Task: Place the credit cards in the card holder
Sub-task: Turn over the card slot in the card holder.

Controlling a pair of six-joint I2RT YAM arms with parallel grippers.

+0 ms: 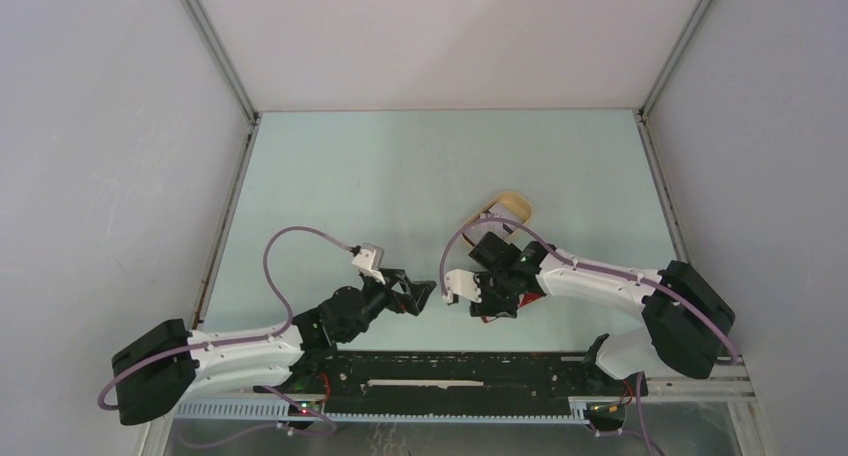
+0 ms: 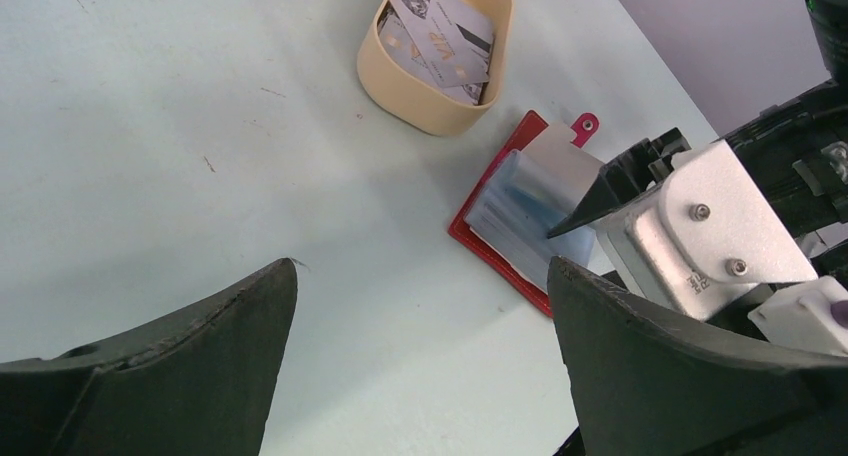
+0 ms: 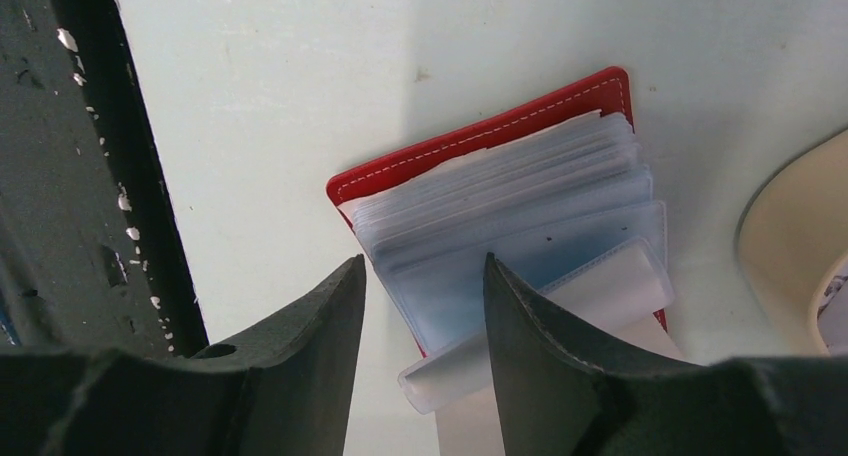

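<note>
Directly beneath the jaws of the right gripper [image 3: 422, 266], the card holder [image 3: 480, 141] is seen lying opened on the table [image 3: 300, 66], with its red cover down and its clear sleeves [image 3: 520, 186] fanned upward. The jaws are held partly apart, and nothing is seen clamped between them; only the bluish sleeves are shown through the gap. A pale clear sleeve is curled over across the others and passes under one fingertip.

Well ahead of the jaws of the left gripper [image 2: 422, 271], which are spread wide with nothing held, the beige tray [image 2: 425, 106] is found, with the credit cards [image 2: 445, 36] heaped inside it. The card holder is placed just beside that tray, between it and the right gripper's fingers.
</note>
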